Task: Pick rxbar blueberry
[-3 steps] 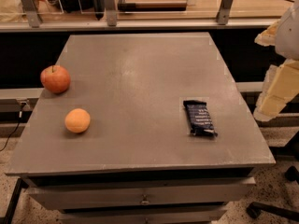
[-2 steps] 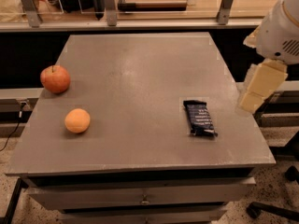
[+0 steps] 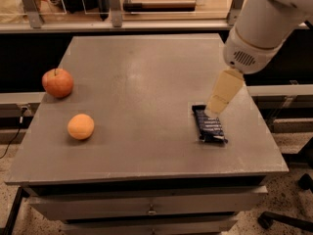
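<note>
The rxbar blueberry (image 3: 210, 126) is a dark navy-blue flat bar lying on the grey table (image 3: 146, 72), near its right front part, long side pointing away from me. My gripper (image 3: 215, 108) comes down from the white arm (image 3: 264, 28) at the upper right. Its cream tip hangs just over the far end of the bar and covers a little of that end. It holds nothing that I can see.
A red apple (image 3: 57, 82) sits at the table's left edge and an orange (image 3: 80, 126) lies in front of it. A railing with metal posts (image 3: 115, 6) runs behind the table. Drawers (image 3: 151, 207) sit below the front edge.
The arm has swung in from the right edge of view toward the left and down. The gripper now hangs over the far end of the bar. The bar and the fruit have not moved.
</note>
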Controlling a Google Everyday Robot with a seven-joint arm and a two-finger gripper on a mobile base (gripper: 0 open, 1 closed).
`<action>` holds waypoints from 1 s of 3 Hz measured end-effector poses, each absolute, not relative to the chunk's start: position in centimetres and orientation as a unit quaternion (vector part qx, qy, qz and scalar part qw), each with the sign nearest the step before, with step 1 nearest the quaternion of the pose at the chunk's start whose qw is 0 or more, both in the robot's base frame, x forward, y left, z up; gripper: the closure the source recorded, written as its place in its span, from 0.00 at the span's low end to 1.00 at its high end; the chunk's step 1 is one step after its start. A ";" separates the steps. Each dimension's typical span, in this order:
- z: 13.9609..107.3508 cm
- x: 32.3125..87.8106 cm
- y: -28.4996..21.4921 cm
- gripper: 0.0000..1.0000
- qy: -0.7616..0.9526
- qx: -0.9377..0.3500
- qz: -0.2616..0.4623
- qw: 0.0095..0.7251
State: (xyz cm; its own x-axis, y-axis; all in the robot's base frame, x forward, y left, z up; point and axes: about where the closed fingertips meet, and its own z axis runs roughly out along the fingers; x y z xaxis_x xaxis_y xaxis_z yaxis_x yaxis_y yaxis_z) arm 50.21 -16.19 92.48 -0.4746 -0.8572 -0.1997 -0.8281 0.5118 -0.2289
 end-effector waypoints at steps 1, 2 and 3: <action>89.9 51.0 -15.1 0.00 0.893 -0.429 -0.041 0.129; 87.7 50.9 -14.3 0.00 0.928 -0.352 -0.011 0.121; 86.0 50.3 -13.2 0.00 0.957 -0.266 0.015 0.113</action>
State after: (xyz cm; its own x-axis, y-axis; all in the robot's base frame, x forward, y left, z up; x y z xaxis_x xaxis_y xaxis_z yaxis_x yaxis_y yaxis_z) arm 50.30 -13.20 85.99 -0.8329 -0.5061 -0.2241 -0.5129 0.8579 -0.0311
